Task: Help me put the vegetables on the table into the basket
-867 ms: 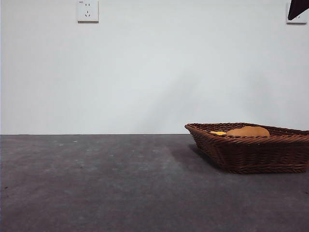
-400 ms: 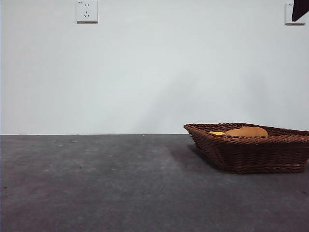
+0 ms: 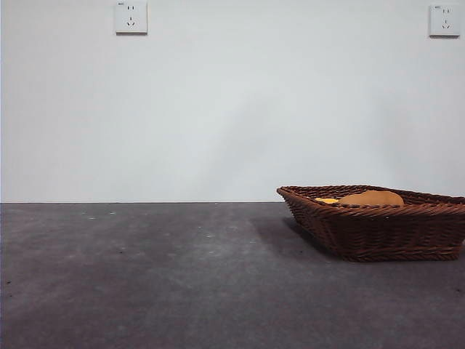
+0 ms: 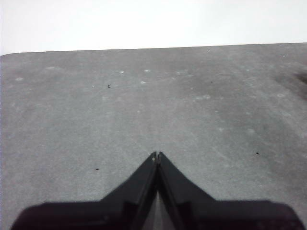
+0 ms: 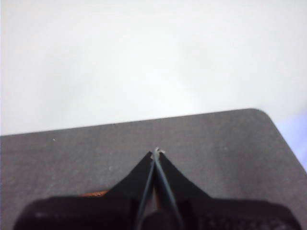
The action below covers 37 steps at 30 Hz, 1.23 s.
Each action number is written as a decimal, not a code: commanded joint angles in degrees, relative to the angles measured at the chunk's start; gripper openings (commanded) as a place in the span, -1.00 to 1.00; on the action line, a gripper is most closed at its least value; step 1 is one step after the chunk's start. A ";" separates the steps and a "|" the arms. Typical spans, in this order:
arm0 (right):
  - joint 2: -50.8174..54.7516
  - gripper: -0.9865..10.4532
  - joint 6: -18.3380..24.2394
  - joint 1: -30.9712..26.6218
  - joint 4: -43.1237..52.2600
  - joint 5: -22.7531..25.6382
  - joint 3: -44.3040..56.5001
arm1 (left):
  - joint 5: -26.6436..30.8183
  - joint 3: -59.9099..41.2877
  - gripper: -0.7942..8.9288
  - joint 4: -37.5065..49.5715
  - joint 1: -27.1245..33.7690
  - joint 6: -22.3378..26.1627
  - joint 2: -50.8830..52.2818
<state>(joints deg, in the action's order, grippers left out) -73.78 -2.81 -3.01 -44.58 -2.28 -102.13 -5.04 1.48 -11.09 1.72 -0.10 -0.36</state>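
Item one, the shallow, wide, dark reddish-brown woven wicker basket (image 3: 378,231) with sloping sides, is sitting on the right part of the flat dark grey, mottled matte table (image 3: 160,276) in the front view, its right end running off the picture's edge. Item two, the rounded brown potato (image 3: 372,198), is lying inside the basket, its upper curve showing above the braided rim. Item three, a small patch of yellow, apparently the bumpy corn cob (image 3: 328,200), is lying in the basket just beside the potato on its left, mostly hidden by the rim. The eggplant is not showing in any view. Two white wall sockets, one at the upper left (image 3: 131,17) and one at the upper right (image 3: 445,20), are sitting on the pale wall behind. Neither arm is appearing in the front view. Item four, the left gripper (image 4: 157,154), is hanging over bare table surface with its two black jaws pressed together tip to tip, holding nothing. Item five, the right gripper (image 5: 157,152), is likewise carrying its jaws closed together and empty above the table near a rounded corner, with a thin sliver of orange-brown (image 5: 93,194) peeking out beside its body, too little to identify.
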 commanded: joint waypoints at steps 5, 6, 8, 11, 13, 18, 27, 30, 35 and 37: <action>12.83 -0.83 -0.39 0.04 8.59 0.24 17.51 | 0.17 -0.59 -0.84 0.48 0.13 -0.33 0.15; 15.15 -0.83 -0.39 0.04 10.16 0.22 21.14 | 0.17 -0.59 -0.84 0.48 0.13 -0.33 0.15; 19.43 -0.83 -0.39 0.04 11.37 0.22 27.63 | 0.17 -0.59 -0.84 0.48 0.13 -0.31 0.15; 25.68 -0.83 -0.39 0.04 9.94 0.22 36.44 | 0.17 -0.57 -0.84 0.48 0.13 -0.33 0.15; 29.57 -0.83 -0.39 -0.02 7.76 0.24 41.99 | 0.17 -0.59 -0.84 0.50 0.13 -0.33 0.15; 38.47 -0.83 -0.39 -0.09 -0.72 0.37 53.46 | 0.17 -0.59 -0.84 0.48 0.13 -0.31 0.15; 50.25 -0.83 -0.59 -2.08 -1.77 0.39 62.55 | 0.15 -0.57 -0.84 0.52 0.13 -0.31 0.13; 51.80 -0.83 -0.59 -3.08 -1.86 0.39 62.55 | 0.17 -0.57 -0.84 0.50 0.13 -0.31 -0.37; 57.59 -0.83 -0.31 -3.10 -2.03 0.44 63.12 | 0.17 -0.57 -0.84 0.48 0.13 -0.31 -0.55; 58.88 -0.83 11.67 -3.10 4.96 3.43 66.29 | 0.17 -0.57 -0.84 0.48 0.13 -0.31 -0.55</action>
<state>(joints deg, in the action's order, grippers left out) -14.76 2.52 -6.07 -39.72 0.84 -36.51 -5.04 1.48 -11.00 1.72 -0.10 -0.91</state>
